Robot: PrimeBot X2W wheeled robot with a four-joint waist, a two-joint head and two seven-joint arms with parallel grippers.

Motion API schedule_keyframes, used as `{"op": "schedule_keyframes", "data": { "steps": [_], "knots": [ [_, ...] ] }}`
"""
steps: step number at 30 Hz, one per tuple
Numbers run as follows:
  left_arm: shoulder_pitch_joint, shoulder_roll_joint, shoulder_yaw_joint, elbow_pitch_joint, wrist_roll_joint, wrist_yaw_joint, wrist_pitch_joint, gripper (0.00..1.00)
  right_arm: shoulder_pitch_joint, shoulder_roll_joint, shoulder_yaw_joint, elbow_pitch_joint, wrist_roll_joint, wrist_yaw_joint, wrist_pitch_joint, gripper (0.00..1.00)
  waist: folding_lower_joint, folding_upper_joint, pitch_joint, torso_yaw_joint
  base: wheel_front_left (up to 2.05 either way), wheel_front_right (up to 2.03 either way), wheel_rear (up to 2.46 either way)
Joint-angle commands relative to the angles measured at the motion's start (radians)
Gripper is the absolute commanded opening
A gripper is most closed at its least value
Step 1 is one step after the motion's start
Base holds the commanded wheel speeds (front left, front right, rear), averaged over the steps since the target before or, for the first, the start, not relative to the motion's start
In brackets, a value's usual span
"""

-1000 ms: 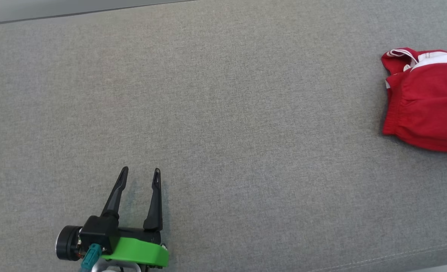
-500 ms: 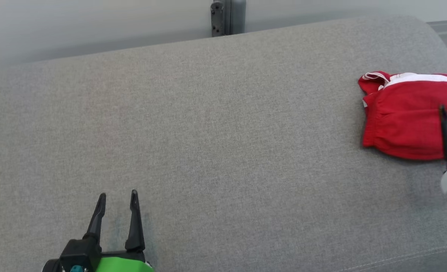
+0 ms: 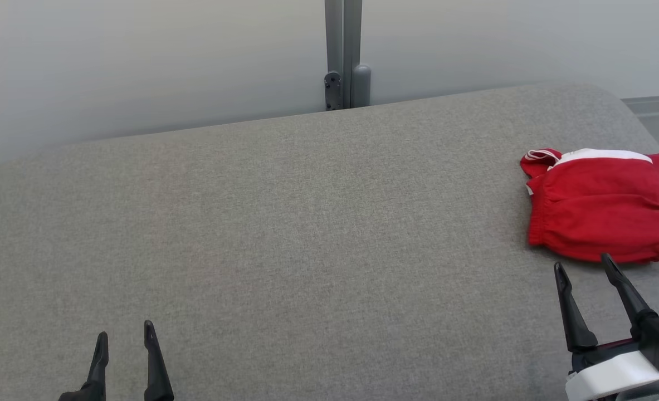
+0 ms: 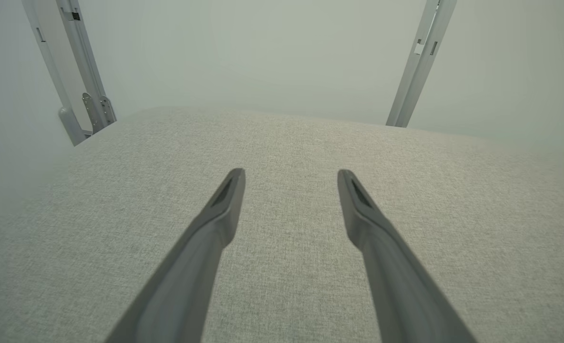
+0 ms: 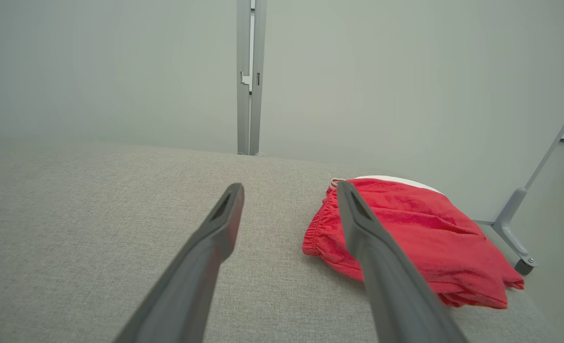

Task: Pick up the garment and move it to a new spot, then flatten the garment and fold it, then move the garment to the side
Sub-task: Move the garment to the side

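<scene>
A red garment (image 3: 602,209) with a white band lies folded in a compact bundle at the far right end of the grey padded surface (image 3: 307,234). The right wrist view has the garment (image 5: 420,233) just ahead and to the right of its fingers. My right gripper (image 3: 582,267) is open at the lower right, its tips just short of the garment's near edge and holding nothing. At the lower left, far from the garment, my left gripper (image 3: 125,335) stands open over bare fabric, also seen as the left gripper (image 4: 291,178) with nothing between its fingers.
A pale wall with a grey metal post (image 3: 343,55) rises behind the surface. Its right end curves down beside the garment, where a grey frame leg (image 5: 515,233) stands on the floor. A second post (image 4: 420,62) shows behind the left side.
The head camera has tilted up, bringing the wall and post into view. My right gripper has come into view at the lower right near the garment. The garment has kept its shape.
</scene>
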Motion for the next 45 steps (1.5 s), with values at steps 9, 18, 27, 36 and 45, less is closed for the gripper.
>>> {"op": "schedule_keyframes", "data": {
  "steps": [9,18,27,36,45],
  "knots": [
    [0.014,-0.003,0.004,0.052,-0.011,-0.018,0.006,0.00,0.024,0.057,-0.006,0.011,-0.003,0.000,0.002,0.00,0.0000,0.0000,-0.018,0.026,0.00,0.00,0.00],
    [-0.024,-0.002,0.019,0.067,-0.171,-0.041,0.051,0.00,-0.004,0.065,-0.005,0.038,0.184,0.000,0.037,0.00,0.0000,0.0000,-0.017,0.028,0.00,0.00,0.00],
    [-0.058,-0.002,0.032,0.076,-0.320,-0.062,0.091,0.00,-0.033,0.072,-0.007,0.064,0.355,0.000,0.071,0.00,0.0000,0.0000,-0.016,0.030,0.00,0.00,0.00],
    [-0.088,-0.001,0.044,0.084,-0.454,-0.082,0.128,0.00,-0.059,0.079,-0.010,0.086,0.508,0.000,0.103,0.00,0.0000,0.0000,-0.015,0.033,0.00,0.00,0.00],
    [-0.116,-0.001,0.056,0.092,-0.576,-0.099,0.161,0.00,-0.082,0.087,-0.015,0.107,0.645,0.000,0.133,0.00,0.0000,0.0000,-0.015,0.035,0.00,0.00,0.00]
  ]
}}
